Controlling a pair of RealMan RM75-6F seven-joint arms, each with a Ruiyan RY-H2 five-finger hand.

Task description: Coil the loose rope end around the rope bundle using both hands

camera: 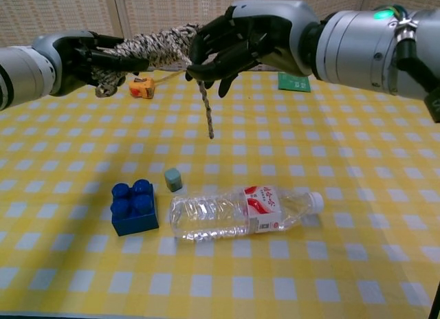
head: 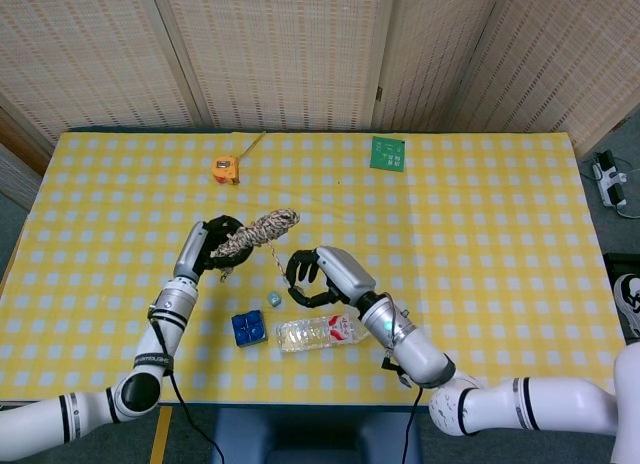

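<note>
My left hand grips one end of the braided rope bundle and holds it above the yellow checked table, the bundle pointing away and to the right. The loose rope end leaves the bundle and passes through the fingers of my right hand. That hand pinches it just right of the bundle. The free tail hangs straight down below the fingers, short of the cloth.
Below the hands lie a blue brick, a small green cube and a water bottle on its side. An orange tape measure and a green board sit further back.
</note>
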